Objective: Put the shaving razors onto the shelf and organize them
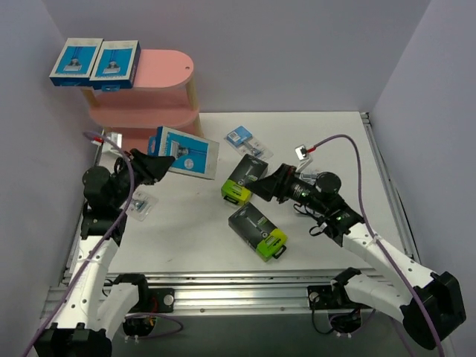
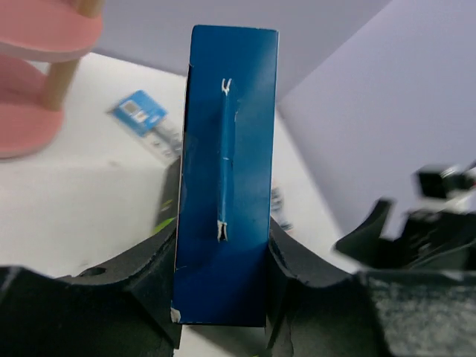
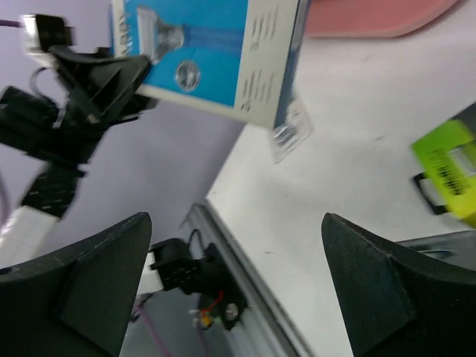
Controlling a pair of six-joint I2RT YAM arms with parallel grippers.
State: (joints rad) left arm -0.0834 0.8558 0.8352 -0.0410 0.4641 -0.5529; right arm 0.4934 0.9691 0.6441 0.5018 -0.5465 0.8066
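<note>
Two blue-and-white razor boxes (image 1: 78,61) (image 1: 115,63) lie side by side on the top board of the pink shelf (image 1: 160,74). My left gripper (image 1: 165,155) is shut on a third blue-and-white box (image 1: 187,152), held above the table just right of the shelf; in the left wrist view this box (image 2: 227,186) stands edge-on between both pads. My right gripper (image 1: 260,186) is open and empty, its fingertips beside a black box with a lime-green end (image 1: 244,181). A second black box (image 1: 258,232) lies nearer the front.
A clear blister pack (image 1: 245,139) lies at the table's back centre. Another blister pack (image 1: 140,204) rests by the left arm. Purple cables run along both arms. Grey walls close in on the left and right. A metal rail (image 1: 238,286) edges the front.
</note>
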